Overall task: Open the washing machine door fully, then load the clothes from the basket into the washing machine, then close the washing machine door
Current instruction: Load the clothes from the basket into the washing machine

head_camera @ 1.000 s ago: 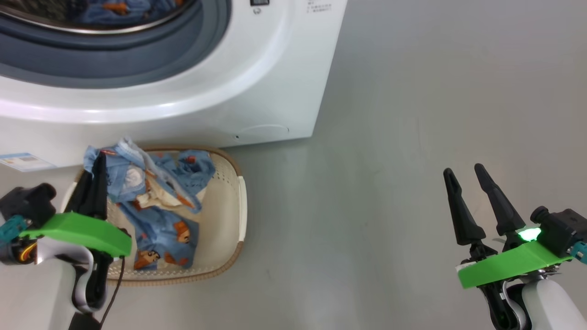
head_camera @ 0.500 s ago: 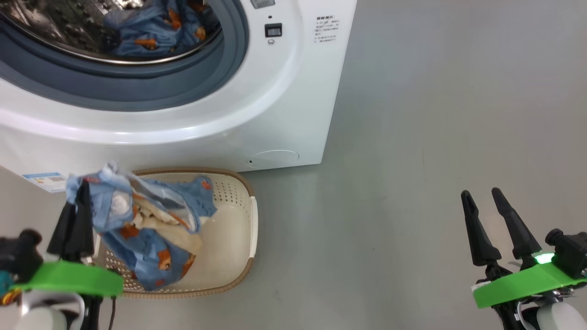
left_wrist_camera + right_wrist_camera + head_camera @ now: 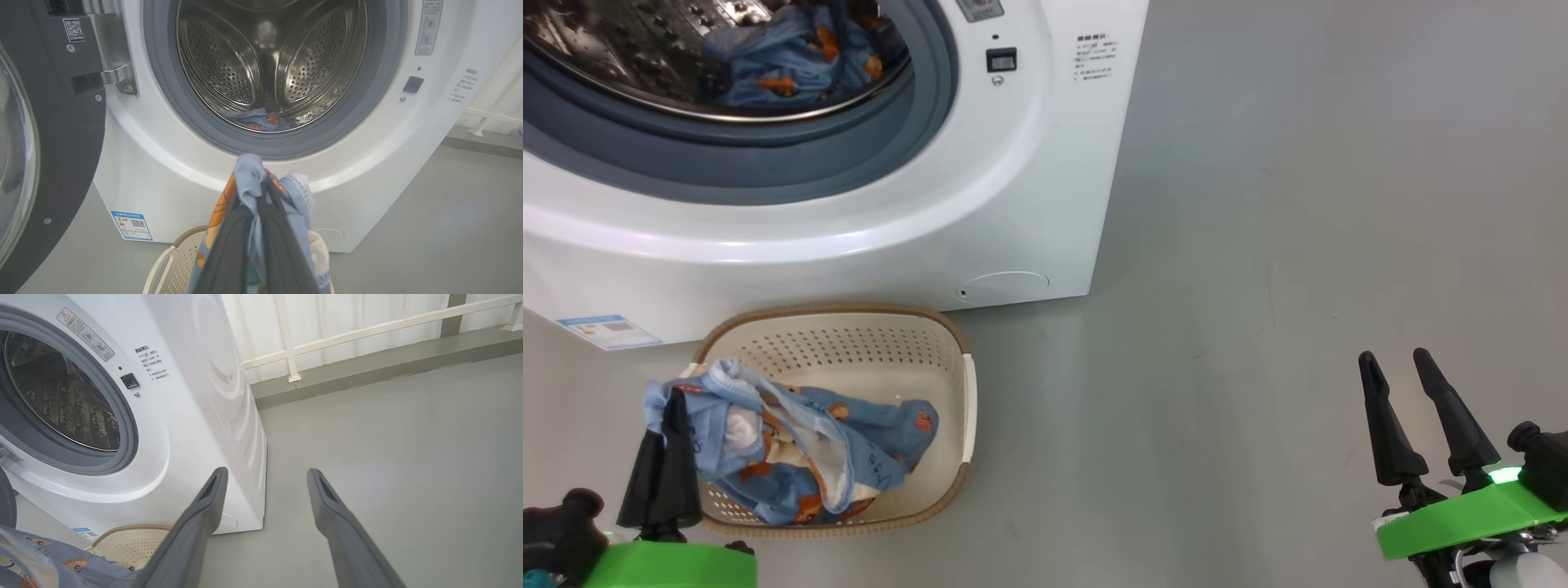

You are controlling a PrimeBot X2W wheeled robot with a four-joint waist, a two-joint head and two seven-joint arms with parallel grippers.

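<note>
My left gripper (image 3: 674, 404) is shut on the clothes (image 3: 792, 457), light-blue fabric with orange figures and a cream piece, lifted above the basket (image 3: 947, 343) with the lower folds hanging into it. In the left wrist view the fabric (image 3: 249, 179) bunches around the closed fingers (image 3: 229, 249) in front of the washing machine (image 3: 367, 163). The black washing machine door (image 3: 53, 155) stands open at the left. Another blue garment (image 3: 784, 61) lies in the steel drum (image 3: 269, 61). My right gripper (image 3: 1401, 367) is open and empty over the floor at the lower right.
The basket sits on the grey floor right in front of the washing machine (image 3: 1013, 204). A white railing and wall (image 3: 347, 330) run behind the machine. Bare floor (image 3: 1298, 245) stretches to the right of the machine.
My left gripper has lifted the clothes a little higher. The head camera has tilted, showing more of the drum. The right gripper keeps its pose.
</note>
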